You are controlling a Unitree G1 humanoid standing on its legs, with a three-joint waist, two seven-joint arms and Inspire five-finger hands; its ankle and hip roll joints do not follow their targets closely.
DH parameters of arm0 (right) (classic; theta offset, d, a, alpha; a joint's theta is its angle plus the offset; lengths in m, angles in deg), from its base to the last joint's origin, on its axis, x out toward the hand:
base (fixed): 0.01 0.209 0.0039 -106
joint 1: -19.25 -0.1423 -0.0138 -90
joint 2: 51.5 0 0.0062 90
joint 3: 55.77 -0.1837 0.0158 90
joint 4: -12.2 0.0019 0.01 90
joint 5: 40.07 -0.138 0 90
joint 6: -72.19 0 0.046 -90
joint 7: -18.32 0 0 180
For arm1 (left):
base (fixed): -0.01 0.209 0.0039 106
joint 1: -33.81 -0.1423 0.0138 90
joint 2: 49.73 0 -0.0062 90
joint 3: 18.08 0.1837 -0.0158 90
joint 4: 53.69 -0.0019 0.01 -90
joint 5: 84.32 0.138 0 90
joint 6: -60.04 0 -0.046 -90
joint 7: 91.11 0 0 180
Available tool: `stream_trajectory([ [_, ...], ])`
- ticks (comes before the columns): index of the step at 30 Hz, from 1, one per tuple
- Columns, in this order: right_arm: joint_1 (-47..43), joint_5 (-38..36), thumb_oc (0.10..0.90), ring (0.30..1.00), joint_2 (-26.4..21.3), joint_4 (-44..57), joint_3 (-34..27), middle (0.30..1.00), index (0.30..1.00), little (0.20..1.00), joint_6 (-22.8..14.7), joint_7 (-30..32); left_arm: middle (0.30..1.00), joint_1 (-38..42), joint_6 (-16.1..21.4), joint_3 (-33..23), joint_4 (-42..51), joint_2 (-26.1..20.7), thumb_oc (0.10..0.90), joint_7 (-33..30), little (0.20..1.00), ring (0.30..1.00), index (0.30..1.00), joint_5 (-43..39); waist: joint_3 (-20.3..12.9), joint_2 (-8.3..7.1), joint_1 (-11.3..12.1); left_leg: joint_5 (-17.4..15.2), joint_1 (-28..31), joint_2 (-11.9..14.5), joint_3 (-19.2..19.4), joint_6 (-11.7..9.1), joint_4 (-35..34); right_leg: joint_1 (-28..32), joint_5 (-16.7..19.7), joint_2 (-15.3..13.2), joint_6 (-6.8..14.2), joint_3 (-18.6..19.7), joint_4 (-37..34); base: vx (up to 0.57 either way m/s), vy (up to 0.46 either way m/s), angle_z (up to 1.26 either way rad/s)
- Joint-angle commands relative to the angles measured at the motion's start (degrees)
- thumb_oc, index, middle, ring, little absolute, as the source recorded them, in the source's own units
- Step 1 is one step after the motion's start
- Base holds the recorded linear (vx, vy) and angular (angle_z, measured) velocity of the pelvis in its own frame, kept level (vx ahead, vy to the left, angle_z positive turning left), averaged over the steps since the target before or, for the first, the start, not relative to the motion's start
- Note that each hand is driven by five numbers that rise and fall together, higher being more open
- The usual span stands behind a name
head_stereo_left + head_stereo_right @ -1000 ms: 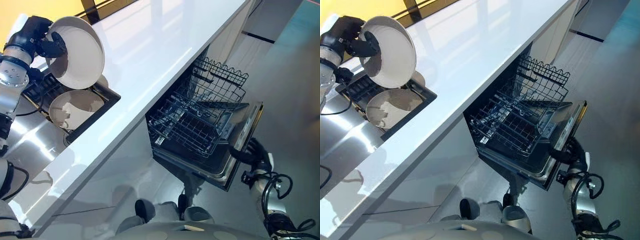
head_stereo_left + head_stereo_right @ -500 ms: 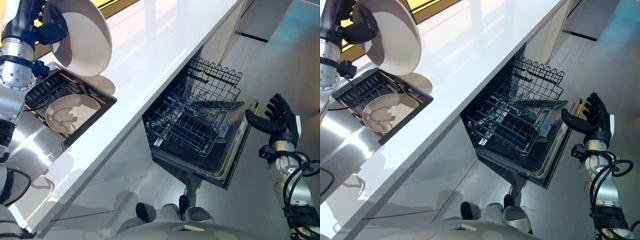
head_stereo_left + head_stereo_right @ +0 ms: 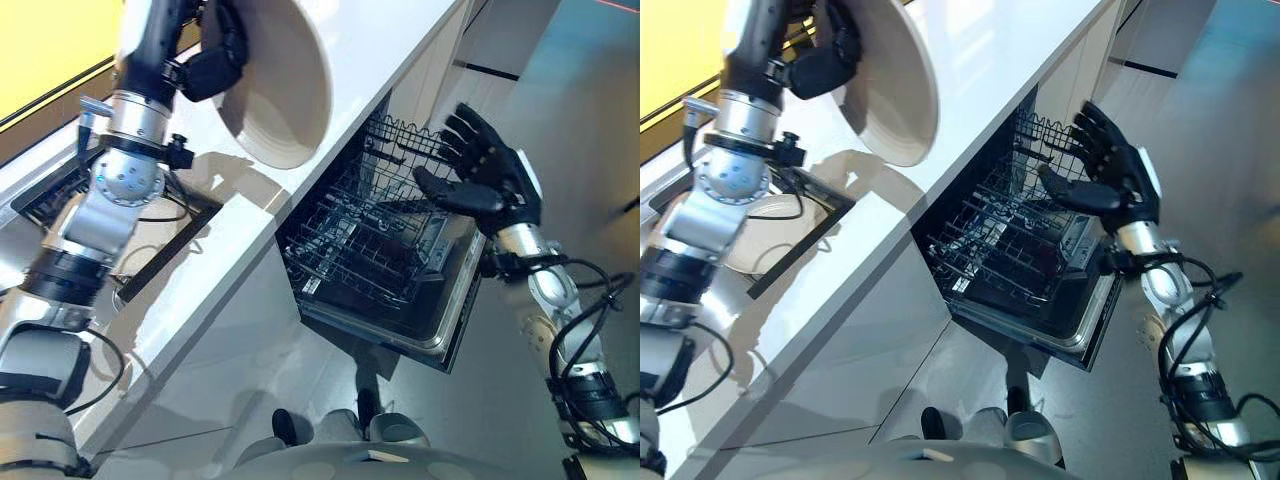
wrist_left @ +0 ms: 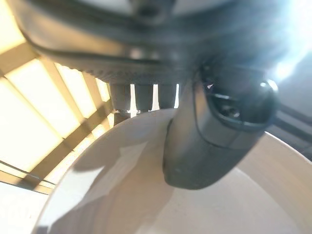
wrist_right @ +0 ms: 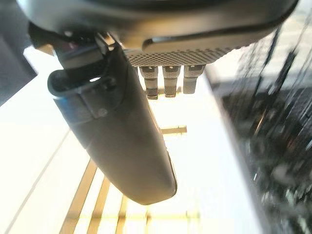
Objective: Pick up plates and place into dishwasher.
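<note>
White plate (image 3: 275, 85) is being held tilted above the worktop's (image 3: 370, 60) front edge, the left hand (image 3: 215, 65) pinching its rim. Right hand (image 3: 480, 175) is hovering over the open dishwasher's (image 3: 440, 330) rack (image 3: 370, 235), fingers spread.

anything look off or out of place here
Nothing stands out. The left hand grips a white plate tilted on edge above the counter, the right hand is open over the dishwasher rack, and nothing looks spilled or broken.

Your plate (image 3: 275, 85) runs off the frame's top edge, so its upper rim can't be seen. Your left hand (image 3: 215, 62) is partly behind it. The second plate (image 3: 770, 210) in the sink is partly hidden behind your left arm. The dishwasher rack (image 5: 273, 141) is blurred in the right wrist view.
</note>
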Motion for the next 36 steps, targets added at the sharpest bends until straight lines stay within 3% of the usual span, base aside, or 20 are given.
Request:
stream_trajectory([
  [1, -6.61, -3.4, 0.8, 0.9, -0.21, 5.06, -0.23, 0.9, 0.9, 0.9, -2.41, -1.38, 0.3, 4.59, 4.75, -2.32, 0.73, -0.73, 0.1, -7.72, 0.2, 0.3, 0.3, 6.6, -8.46, -0.61, 0.19, -5.54, 1.86, -3.47, 0.12, 1.04, 0.13, 1.75, -1.32, -0.19, 3.92, -0.45, 0.7, -0.01, -0.018, -0.06],
  [9, -6.99, -7.21, 0.8, 0.9, 1.12, 7.01, 2.27, 0.9, 0.9, 0.9, 1.3, -2.89, 0.3, 9.0, 6.55, 2.56, 1.97, 0.24, 0.1, -17.32, 0.2, 0.3, 0.3, 16.7, -9.15, -1.02, -1.29, -5.52, 2.15, -3.06, 1.56, 0.88, 0.13, 1.26, -0.78, -0.01, 4.23, 0.42, 0.72, -0.01, -0.017, -0.07],
  [19, -4.82, -9.35, 0.8, 0.9, 0.91, 7.96, 1.87, 0.9, 0.9, 0.9, 4.12, -5.9, 0.3, 10.7, 7.86, 2.75, 0.44, 0.26, 0.1, -29.11, 0.2, 0.3, 0.3, 20.88, -9.72, -1.12, -3.12, -5.46, 2.4, -2.61, 3.19, 0.59, 0.13, 0.58, -0.33, 0.33, 4.31, 1.83, 0.67, 0.01, -0.007, -0.1],
  [23, -4.09, -11.21, 0.8, 0.9, 0.53, 8.25, 1.75, 0.9, 0.9, 0.9, 5.5, -7.09, 0.3, 10.84, 7.9, 2.49, -0.92, 0.4, 0.1, -31.27, 0.2, 0.3, 0.3, 20.97, -10.0, -1.16, -3.68, -5.4, 2.48, -2.37, 3.64, 0.45, 0.13, 0.43, -0.27, 0.46, 4.32, 2.13, 0.63, 0.03, -0.008, -0.14],
  [36, -4.78, -17.32, 0.8, 0.9, 3.23, 9.4, 2.88, 0.9, 0.9, 0.9, 4.7, -8.21, 0.3, 10.63, 8.92, 6.62, -9.01, 4.53, 0.1, -34.65, 0.2, 0.3, 0.3, 22.9, -10.12, -1.33, -5.34, -5.41, 2.9, -2.07, 4.99, 0.7, 0.13, 0.13, -0.18, 0.99, 4.07, 3.29, 0.82, 0.01, -0.004, -0.07],
])
